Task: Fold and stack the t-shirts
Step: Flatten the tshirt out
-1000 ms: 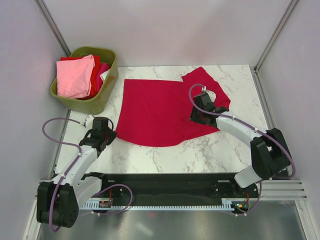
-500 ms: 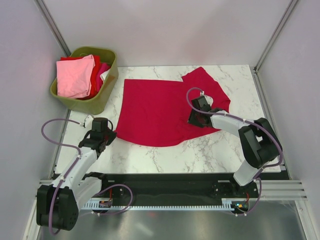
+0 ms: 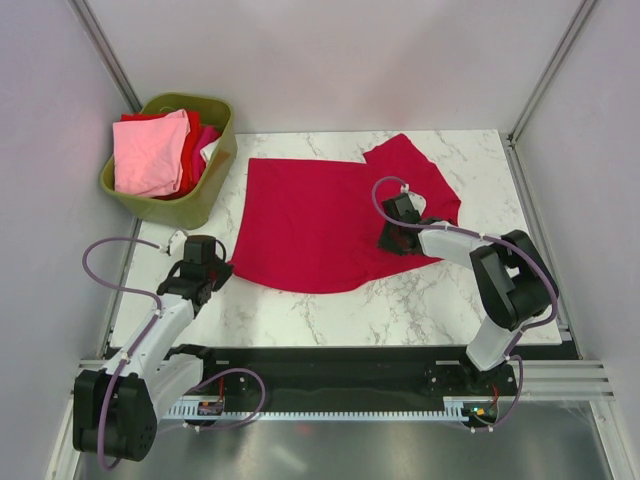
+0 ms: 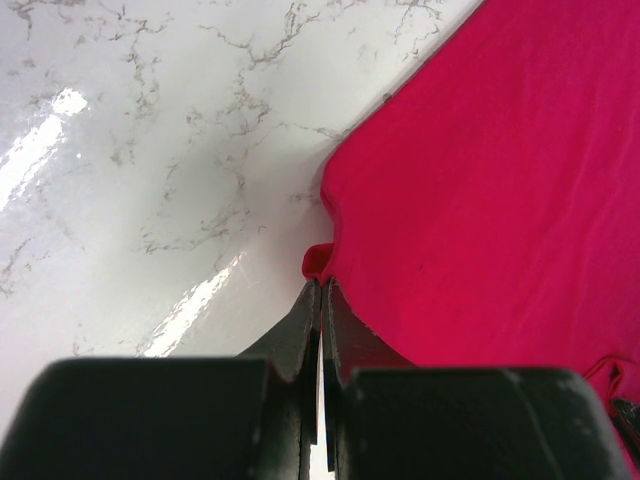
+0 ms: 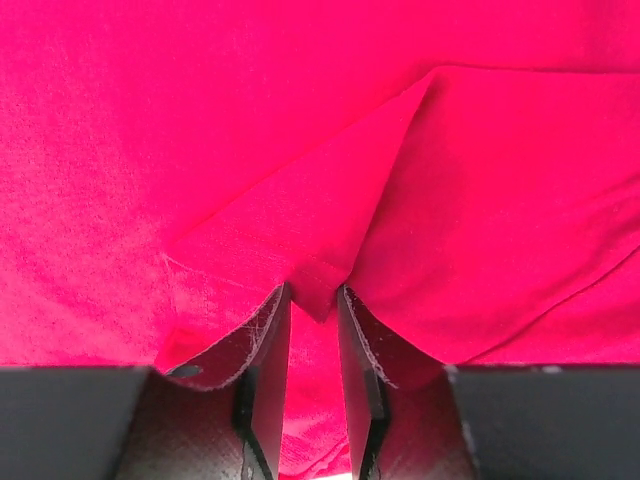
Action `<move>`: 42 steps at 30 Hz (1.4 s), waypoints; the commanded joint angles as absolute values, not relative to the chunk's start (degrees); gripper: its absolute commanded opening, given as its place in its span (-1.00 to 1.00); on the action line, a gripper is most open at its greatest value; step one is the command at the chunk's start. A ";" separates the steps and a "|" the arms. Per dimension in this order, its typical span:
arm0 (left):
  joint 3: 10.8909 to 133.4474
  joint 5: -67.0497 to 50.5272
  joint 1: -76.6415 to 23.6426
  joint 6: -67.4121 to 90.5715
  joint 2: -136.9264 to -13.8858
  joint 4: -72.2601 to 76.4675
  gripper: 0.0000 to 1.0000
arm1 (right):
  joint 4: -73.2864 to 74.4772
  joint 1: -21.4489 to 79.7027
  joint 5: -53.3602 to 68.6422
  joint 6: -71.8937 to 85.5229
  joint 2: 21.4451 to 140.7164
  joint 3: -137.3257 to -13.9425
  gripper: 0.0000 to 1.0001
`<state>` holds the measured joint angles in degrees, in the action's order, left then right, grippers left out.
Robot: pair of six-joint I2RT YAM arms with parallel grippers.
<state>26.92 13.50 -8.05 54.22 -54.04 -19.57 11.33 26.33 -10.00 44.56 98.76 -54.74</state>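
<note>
The right arm's elbow has swung in toward the shirt, and the right end effector (image 3: 397,238) has narrowed its jaws. They stand slightly apart around a raised fold of the crimson t-shirt (image 3: 310,225); whether the fold is clamped cannot be determined. The left end effector (image 4: 320,288) is closed on the shirt's near-left hem corner. The shirt lies spread on the worktop (image 3: 400,300), beside the basket (image 3: 222,150).
</note>
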 commanded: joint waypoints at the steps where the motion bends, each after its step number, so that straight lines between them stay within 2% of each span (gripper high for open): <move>1: 27.07 16.00 -7.73 53.26 -53.00 -18.90 -0.96 | 9.58 26.02 -11.42 45.26 99.06 -55.11 -0.35; 4: 27.07 16.08 -7.82 53.26 -52.91 -18.90 -0.95 | 9.49 26.02 -12.13 45.09 98.96 -55.46 -0.37; 7: 27.25 16.08 -7.82 53.35 -53.00 -18.90 -0.95 | 9.58 25.93 -11.95 44.82 100.02 -56.34 -0.49; 9: 27.16 16.00 -7.82 53.26 -53.00 -18.90 -0.95 | 9.58 25.84 -11.69 44.82 100.37 -56.60 -0.44; 10: 27.16 16.00 -7.82 53.26 -52.91 -18.98 -0.95 | 9.67 25.84 -11.69 44.82 100.28 -56.60 -0.33; 11: 27.16 16.08 -7.74 53.17 -52.91 -19.07 -0.95 | 9.67 25.84 -11.60 44.74 100.37 -56.60 -0.31; 13: 27.07 16.17 -7.82 53.17 -52.65 -19.07 -0.95 | 9.67 25.84 -11.95 44.74 100.20 -56.60 -0.30; 19: 27.16 16.08 -7.74 53.26 -52.82 -19.07 -0.95 | 9.67 25.75 -12.83 44.38 99.93 -56.95 -0.47; 25: 27.07 16.26 -7.74 53.17 -52.91 -19.07 -0.95 | 9.58 25.84 -13.36 43.95 99.49 -57.30 -0.40; 27: 27.07 16.26 -7.73 53.26 -52.91 -19.07 -0.95 | 9.67 25.75 -13.18 43.86 99.84 -57.65 -0.46; 31: 26.98 16.26 -7.82 53.17 -52.91 -19.16 -0.95 | 9.58 25.75 -13.01 43.77 100.11 -58.01 -0.84; 33: 26.90 16.26 -7.82 53.17 -52.91 -19.07 -0.96 | 9.76 25.75 -13.27 43.77 99.67 -58.18 -0.95; 42: 26.98 16.79 -7.82 52.73 -53.26 -19.07 -0.95 | 12.04 24.79 -14.50 42.80 95.46 -58.27 -1.00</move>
